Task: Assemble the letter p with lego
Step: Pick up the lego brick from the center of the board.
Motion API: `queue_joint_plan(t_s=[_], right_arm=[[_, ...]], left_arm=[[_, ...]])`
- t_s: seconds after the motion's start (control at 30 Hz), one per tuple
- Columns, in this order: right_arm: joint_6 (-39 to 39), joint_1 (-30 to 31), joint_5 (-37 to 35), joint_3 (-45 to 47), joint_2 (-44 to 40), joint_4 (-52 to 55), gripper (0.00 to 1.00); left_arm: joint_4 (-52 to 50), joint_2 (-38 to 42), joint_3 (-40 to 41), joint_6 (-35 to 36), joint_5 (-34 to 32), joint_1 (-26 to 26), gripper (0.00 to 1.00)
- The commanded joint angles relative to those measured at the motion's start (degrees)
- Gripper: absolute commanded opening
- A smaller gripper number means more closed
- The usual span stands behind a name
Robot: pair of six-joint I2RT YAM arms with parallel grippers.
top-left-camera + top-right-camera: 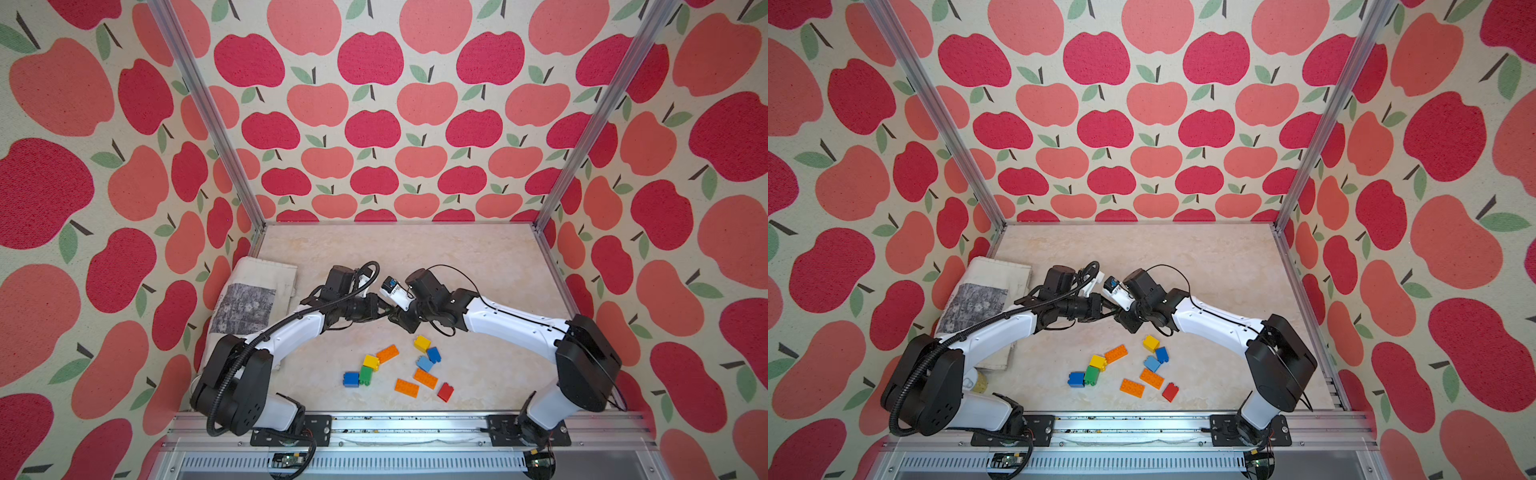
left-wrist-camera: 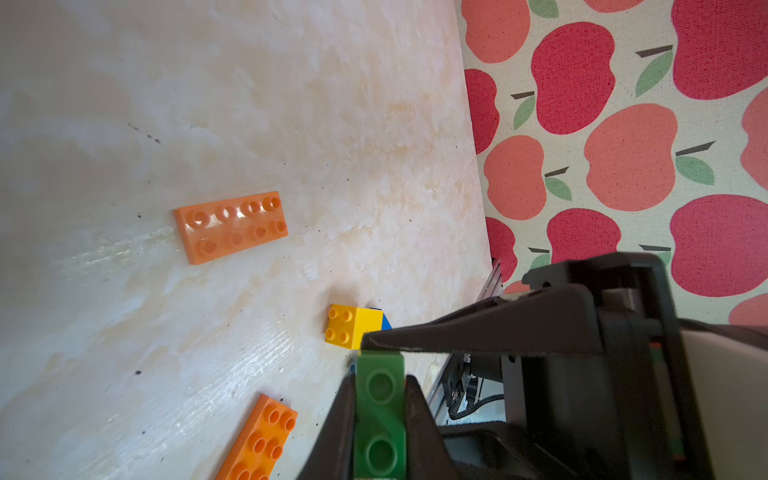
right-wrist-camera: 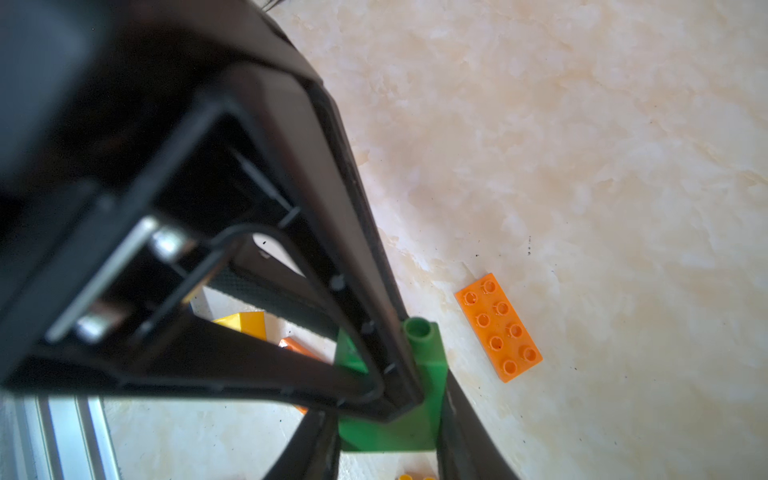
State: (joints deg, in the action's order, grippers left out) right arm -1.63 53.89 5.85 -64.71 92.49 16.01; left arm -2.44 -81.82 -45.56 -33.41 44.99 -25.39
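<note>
A green lego brick (image 2: pixel 380 415) is held in the air between both grippers, over the middle of the table. My left gripper (image 2: pixel 380 374) is shut on its narrow sides. My right gripper (image 3: pixel 388 432) is shut on the same green brick (image 3: pixel 432 365) across its wider faces. In both top views the two grippers meet tip to tip (image 1: pixel 386 313) (image 1: pixel 1115 311), hiding the brick. Loose lego lies on the table nearer the front: orange plates (image 1: pixel 387 353) (image 1: pixel 425 378) (image 1: pixel 407 387), yellow bricks (image 1: pixel 422 343) (image 1: pixel 370 361), blue bricks (image 1: pixel 433 354) (image 1: pixel 351 379), a light blue brick (image 1: pixel 424 363), another green brick (image 1: pixel 365 375) and a red brick (image 1: pixel 445 392).
A folded cloth (image 1: pixel 253 299) lies at the left side of the table, partly under the left arm. An aluminium rail (image 1: pixel 395 424) carrying both arm bases runs along the front edge. Apple-patterned walls (image 1: pixel 374 124) close in the back and sides.
</note>
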Motion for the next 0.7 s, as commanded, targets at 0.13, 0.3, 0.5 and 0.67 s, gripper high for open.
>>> queue_joint_plan(t_s=[0.13,0.3,0.5,0.67], right_arm=[[1.0,-0.2,-2.3,0.9,-2.7,-0.5,0.39],[1.4,-2.6,-4.4,5.4,-9.3,-0.2,0.61],[6.8,-8.2,-12.7,13.4,-17.5,-2.3,0.7],[11.7,-11.5,-19.3,20.2,-22.2,-4.7,0.74]], left_arm=[[-5.2,0.1,-3.9,-0.2,-8.8,-0.2,0.0],[-14.5,-2.9,-8.9,-2.2,-24.9,-0.5,0.0],[-21.3,-11.1,-18.2,-1.8,-41.5,-6.4,0.0],[-25.2,-19.3,-25.7,-5.0,-53.7,-11.5,0.0]])
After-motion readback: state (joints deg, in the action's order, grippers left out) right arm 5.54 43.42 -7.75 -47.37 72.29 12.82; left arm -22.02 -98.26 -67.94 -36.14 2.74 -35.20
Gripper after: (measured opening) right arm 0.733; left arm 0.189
